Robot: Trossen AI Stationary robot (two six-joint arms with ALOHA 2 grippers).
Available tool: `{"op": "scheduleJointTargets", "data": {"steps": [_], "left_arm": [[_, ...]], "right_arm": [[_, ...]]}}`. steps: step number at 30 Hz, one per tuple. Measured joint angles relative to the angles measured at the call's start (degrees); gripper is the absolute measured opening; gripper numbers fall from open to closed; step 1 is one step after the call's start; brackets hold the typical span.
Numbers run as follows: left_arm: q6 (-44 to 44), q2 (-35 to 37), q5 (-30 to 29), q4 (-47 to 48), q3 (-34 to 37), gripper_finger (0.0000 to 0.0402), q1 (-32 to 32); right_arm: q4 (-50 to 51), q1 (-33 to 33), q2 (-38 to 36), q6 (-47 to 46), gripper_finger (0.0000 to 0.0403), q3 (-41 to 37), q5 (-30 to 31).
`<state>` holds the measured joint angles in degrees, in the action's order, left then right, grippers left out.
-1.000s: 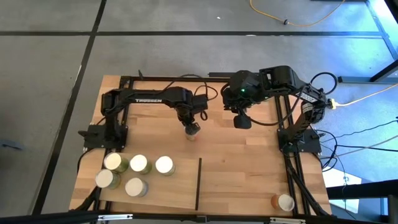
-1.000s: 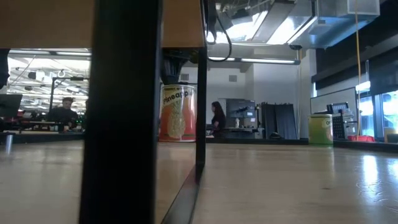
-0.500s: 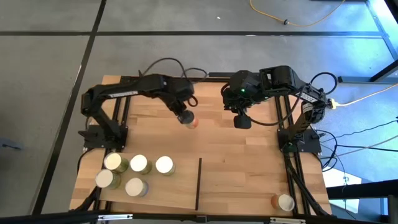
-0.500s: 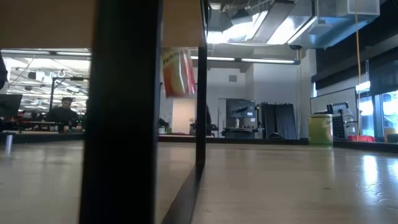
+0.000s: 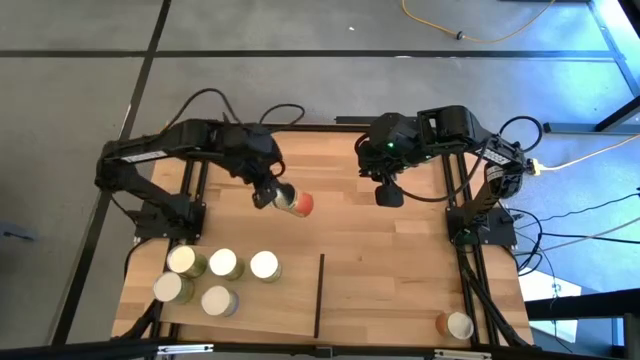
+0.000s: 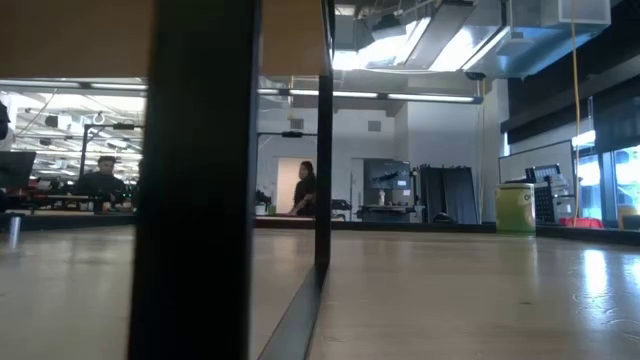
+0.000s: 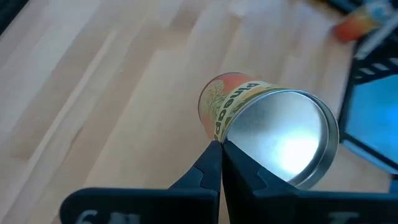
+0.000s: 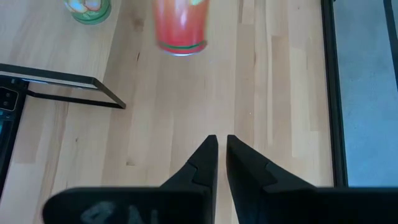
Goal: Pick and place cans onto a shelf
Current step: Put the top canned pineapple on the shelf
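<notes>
Up over the middle of the worktop (image 5: pixel 400 250) our left hand (image 5: pixel 268 193) is pinching a tipped pineapple can (image 5: pixel 294 202), so we're mid-carry, and next we'd swing it toward the shelf (image 5: pixel 290 300) beside the five cans (image 5: pixel 222 264).

Landmark: shelf divider (image 5: pixel 319 294). Five cans (image 5: pixel 215 277) stand clustered on the shelf panel (image 5: pixel 290 300), left of the divider. One can (image 5: pixel 457 325) stands well right of it, at the table's near right corner. Another can (image 5: pixel 293 202) is held tipped over in the left gripper (image 5: pixel 266 195), behind the divider. Right gripper (image 5: pixel 388 193) is behind and to its right.
</notes>
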<state>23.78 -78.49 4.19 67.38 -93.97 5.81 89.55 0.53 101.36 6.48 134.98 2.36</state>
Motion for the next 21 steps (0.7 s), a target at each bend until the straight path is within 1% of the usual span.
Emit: {"op": "scheduleJointTargets", "data": {"steps": [6,9,21], "left_arm": [[-2.8,2.0,0.1,-5.9,0.0,0.0000,-5.4],[-4.2,2.2,1.6,-7.9,0.0,0.0000,-8.2],[-14.6,2.0,2.3,-8.5,0.0,0.0000,-21.9]], "right_arm": [[-0.2,0.0,0.0,-0.7,0.0036,0.0,0.0],[-0.3,0.0,0.0,-1.8,0.0036,0.0,0.0],[-0.6,0.0,0.0,-2.0,0.0036,0.0,0.0]]}}
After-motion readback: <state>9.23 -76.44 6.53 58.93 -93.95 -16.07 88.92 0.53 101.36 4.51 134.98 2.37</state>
